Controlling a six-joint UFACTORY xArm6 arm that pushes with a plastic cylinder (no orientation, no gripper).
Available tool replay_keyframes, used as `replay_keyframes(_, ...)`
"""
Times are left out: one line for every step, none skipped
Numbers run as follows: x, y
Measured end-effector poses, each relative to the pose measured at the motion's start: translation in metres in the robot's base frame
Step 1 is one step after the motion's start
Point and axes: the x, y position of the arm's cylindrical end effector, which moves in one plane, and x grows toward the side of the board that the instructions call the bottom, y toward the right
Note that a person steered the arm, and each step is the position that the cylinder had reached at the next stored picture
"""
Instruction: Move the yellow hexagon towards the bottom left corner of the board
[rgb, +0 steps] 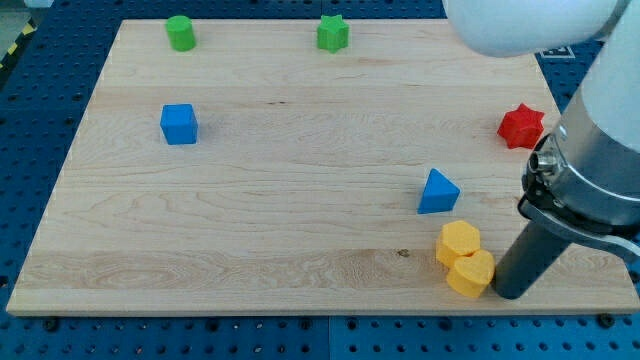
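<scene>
The yellow hexagon (458, 242) sits near the board's bottom right. A second yellow block (470, 273), a heart, touches it just below and to the right. My tip (507, 295) rests on the board right beside this second yellow block, on its right side, and a little below and right of the hexagon. The dark rod rises from there toward the arm at the view's right.
A blue triangle (438, 192) lies just above the hexagon. A red star (521, 126) is at the right edge. A blue cube (179, 124) is at the left. A green cylinder (180, 33) and a green star (333, 33) sit along the top edge.
</scene>
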Motion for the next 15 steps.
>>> replay_keyframes(-0.006,-0.012)
replay_keyframes(-0.006,-0.025)
replay_keyframes(-0.006,-0.028)
replay_keyframes(-0.006,-0.005)
replay_keyframes(-0.018,0.015)
replay_keyframes(-0.045,0.016)
replay_keyframes(-0.045,0.016)
replay_keyframes(-0.047,0.007)
replay_keyframes(-0.047,-0.006)
replay_keyframes(-0.047,-0.018)
replay_keyframes(-0.047,-0.035)
replay_keyframes(-0.047,-0.055)
replay_keyframes(-0.047,-0.075)
replay_keyframes(-0.047,-0.094)
replay_keyframes(-0.047,-0.112)
